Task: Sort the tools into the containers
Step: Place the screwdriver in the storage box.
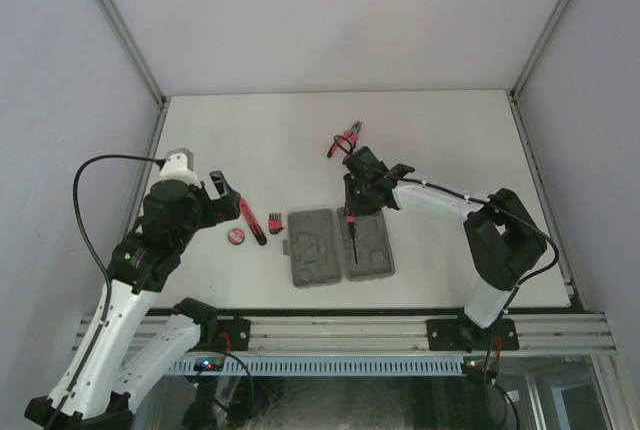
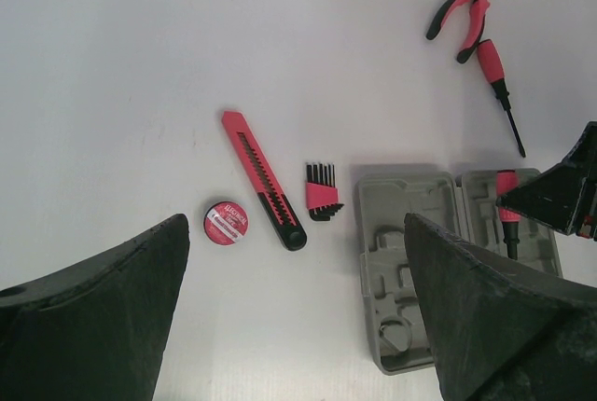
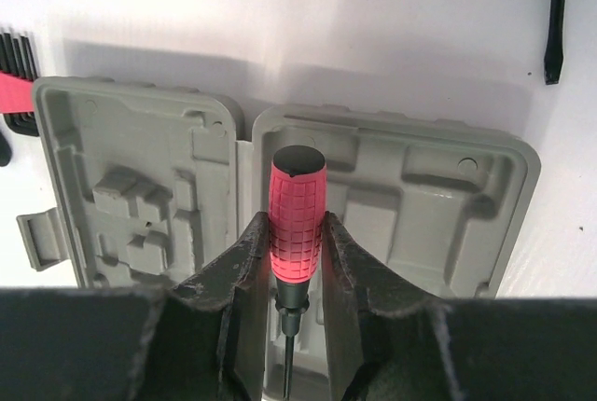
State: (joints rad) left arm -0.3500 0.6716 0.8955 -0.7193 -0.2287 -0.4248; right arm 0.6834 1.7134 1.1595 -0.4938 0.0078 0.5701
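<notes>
The grey tool case (image 1: 312,250) lies open on the white table (image 1: 450,140), near the front edge and between the two arms, with both halves flat and the moulded slots facing up. The right gripper (image 1: 353,212) is clamped on the red handle of a screwdriver (image 3: 297,219). Its fingers (image 3: 244,261) press against both sides of the handle. The black shaft points toward the arm bases, over the right half of the case (image 3: 438,186), close beside the hinge. Whether the tool touches the case cannot be told. The left gripper (image 2: 298,312) stands fully released, holds nothing, and hangs above the table to the left of the case. Three items lie on the table between it and the case: a small round red disc (image 2: 226,223), a red-and-black utility knife (image 2: 263,179), and a comb-like set of hex keys (image 2: 322,191), which lies just beside the left half. The red-handled pliers (image 2: 464,11) lie well behind the case, with a second red-handled screwdriver (image 2: 494,70) just beside them.
</notes>
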